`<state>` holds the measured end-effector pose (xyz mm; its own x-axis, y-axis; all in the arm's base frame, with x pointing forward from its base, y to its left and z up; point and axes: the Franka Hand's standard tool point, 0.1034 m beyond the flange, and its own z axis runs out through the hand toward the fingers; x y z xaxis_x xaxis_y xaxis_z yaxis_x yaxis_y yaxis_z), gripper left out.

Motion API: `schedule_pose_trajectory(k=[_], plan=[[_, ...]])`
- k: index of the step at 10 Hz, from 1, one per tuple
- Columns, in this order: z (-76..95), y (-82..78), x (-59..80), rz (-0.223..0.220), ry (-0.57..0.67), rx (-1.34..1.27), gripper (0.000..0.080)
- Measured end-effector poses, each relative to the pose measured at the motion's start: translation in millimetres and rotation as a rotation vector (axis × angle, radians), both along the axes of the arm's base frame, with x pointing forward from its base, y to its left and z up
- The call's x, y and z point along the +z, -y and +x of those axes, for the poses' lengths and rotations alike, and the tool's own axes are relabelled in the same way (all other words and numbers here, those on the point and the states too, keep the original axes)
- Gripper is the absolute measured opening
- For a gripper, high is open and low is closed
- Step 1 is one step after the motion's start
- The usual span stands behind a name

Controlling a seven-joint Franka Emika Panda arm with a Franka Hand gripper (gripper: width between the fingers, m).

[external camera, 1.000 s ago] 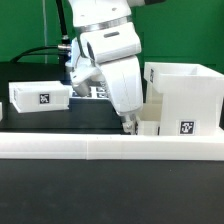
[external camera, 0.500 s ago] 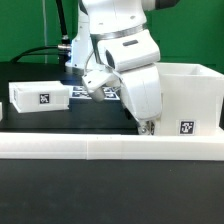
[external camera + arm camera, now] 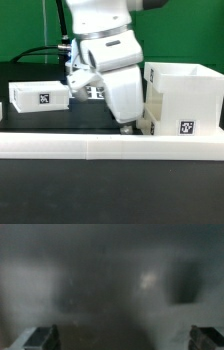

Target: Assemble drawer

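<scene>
The tall white casing (image 3: pixel 185 98) stands at the exterior view's right, open at the top, with a tag on its front. One small white tray (image 3: pixel 40 97) with a tag lies at the left. My gripper (image 3: pixel 127 125) points down just left of the casing, low over the table, close to a low white piece (image 3: pixel 146 123) that is mostly hidden by the arm. The wrist view is blurred. It shows my gripper (image 3: pixel 124 339) with its fingertips (image 3: pixel 42 337) far apart and nothing clearly between them.
A long low white bar (image 3: pixel 110 148) runs across the front of the table. The marker board (image 3: pixel 95 92) lies behind the arm. A green wall and black cables are at the back.
The arm swung right toward the casing half a second ago and has now come back left. The gripper stays low beside the casing. The tray and casing have not moved.
</scene>
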<state>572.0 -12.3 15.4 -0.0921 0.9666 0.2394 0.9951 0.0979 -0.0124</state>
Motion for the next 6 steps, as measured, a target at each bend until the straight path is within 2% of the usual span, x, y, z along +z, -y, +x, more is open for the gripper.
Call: schedule_pose_trajectory(k=[2,3,4,6], plan=[[-1.8,25.0,7.5,-0.016,0.031,-0.038,0.0648],[-9.6,37.3,8.6,-0.023,0.04,-0.056,0.0648],[-24.0,54.3,5.7,-0.027,0.045,-0.076,0.0648],[-56.4,71.4,4.7,-0.041,0.029,-0.126,0.0648]])
